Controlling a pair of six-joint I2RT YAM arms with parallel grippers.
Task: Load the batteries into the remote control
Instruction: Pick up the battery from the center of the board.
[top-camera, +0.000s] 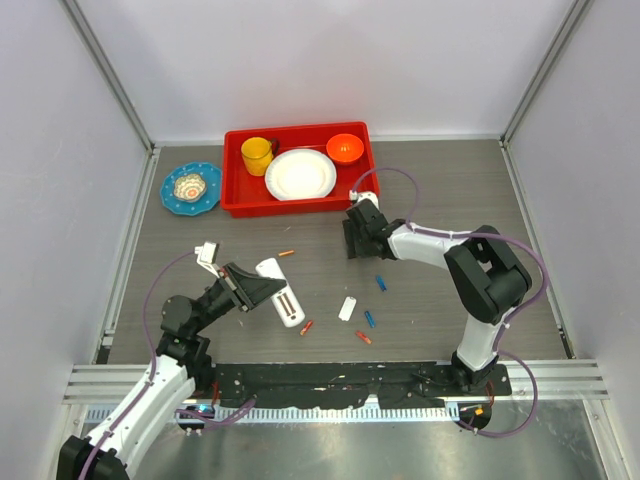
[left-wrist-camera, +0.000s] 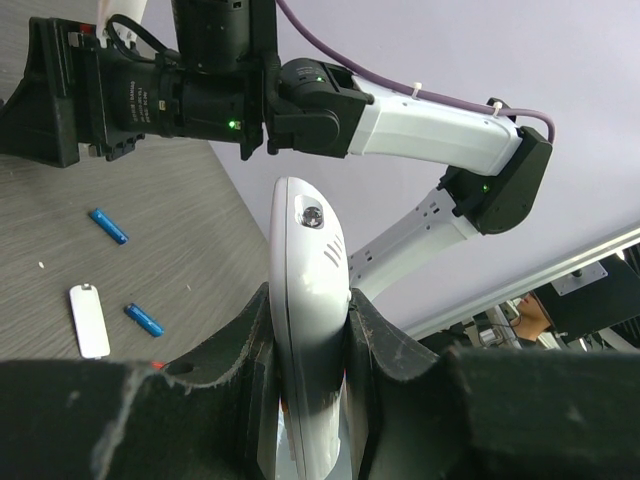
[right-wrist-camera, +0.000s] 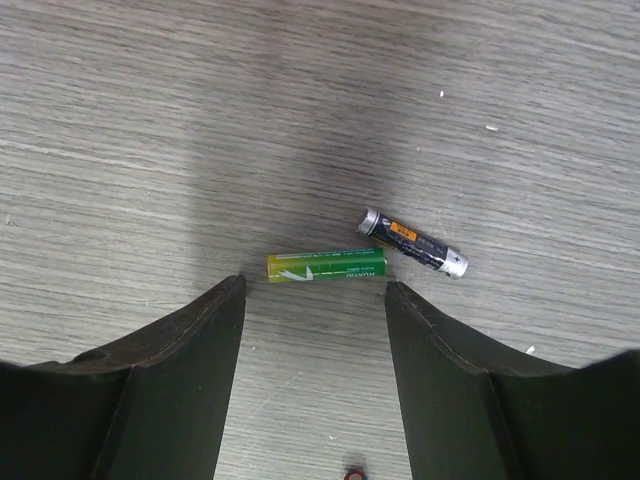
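1. While the left tool (top-camera: 248, 290) pinches one end, we see the remote control (top-camera: 281, 293), slim and white, at the desk's (top-camera: 450, 200) front left, its dark battery recess facing up.
2. The right tool (right-wrist-camera: 315, 292) hangs spread above a green battery (right-wrist-camera: 327, 266) and a black battery (right-wrist-camera: 412, 243).
3. We find blue batteries (top-camera: 381, 282) and orange-red batteries (top-camera: 306, 327) scattered right of the remote control.

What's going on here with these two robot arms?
They are loading batteries into a remote. The left gripper is clamped on the white remote control. The right gripper hangs open above a green battery lying beside a black battery. Blue batteries, orange-red batteries and a small white cover lie loose on the table.
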